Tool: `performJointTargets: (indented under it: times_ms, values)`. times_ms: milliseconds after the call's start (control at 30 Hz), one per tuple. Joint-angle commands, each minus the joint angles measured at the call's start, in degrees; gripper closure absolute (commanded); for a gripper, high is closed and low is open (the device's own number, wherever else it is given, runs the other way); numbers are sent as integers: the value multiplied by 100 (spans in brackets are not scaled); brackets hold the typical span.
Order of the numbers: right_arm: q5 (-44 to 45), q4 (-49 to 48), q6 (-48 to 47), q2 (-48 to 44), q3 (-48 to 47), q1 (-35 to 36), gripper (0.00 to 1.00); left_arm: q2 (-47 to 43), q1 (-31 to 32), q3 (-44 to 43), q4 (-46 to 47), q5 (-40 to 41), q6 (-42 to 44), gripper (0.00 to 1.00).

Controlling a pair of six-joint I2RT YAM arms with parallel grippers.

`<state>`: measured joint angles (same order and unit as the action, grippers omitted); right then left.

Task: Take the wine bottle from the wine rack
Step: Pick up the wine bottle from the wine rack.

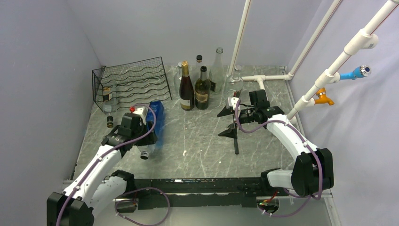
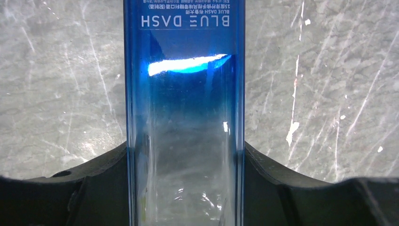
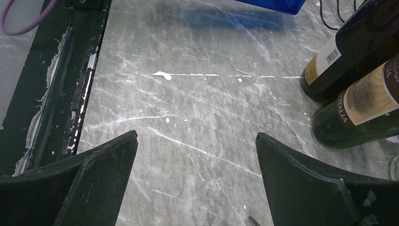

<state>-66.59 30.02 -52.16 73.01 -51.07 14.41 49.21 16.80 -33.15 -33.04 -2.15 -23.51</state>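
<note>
Blue glass bottle (image 1: 156,115) clamped in left tool (image 2: 186,157) over grey marbled surface (image 1: 197,141).
Right tool (image 3: 196,143) gapes wide; black wire rack (image 1: 136,80) at rear, pale grey walls (image 1: 42,61) around.

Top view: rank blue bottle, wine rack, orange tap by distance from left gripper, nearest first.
1. blue bottle: held in the left gripper.
2. wine rack: just behind it, back left.
3. orange tap: far right, on the pipe.
</note>
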Motion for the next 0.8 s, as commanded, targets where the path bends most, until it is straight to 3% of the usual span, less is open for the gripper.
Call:
performJointTargets:
  times_ms: [0,767]
  values:
    - [-310,4,-185,-162,-176,-19,0,-234,66,-623,729,-389,-81,100]
    - [-367,54,-363,-145,-127,0,0,42,474,-1241,30,-1759,-286,100]
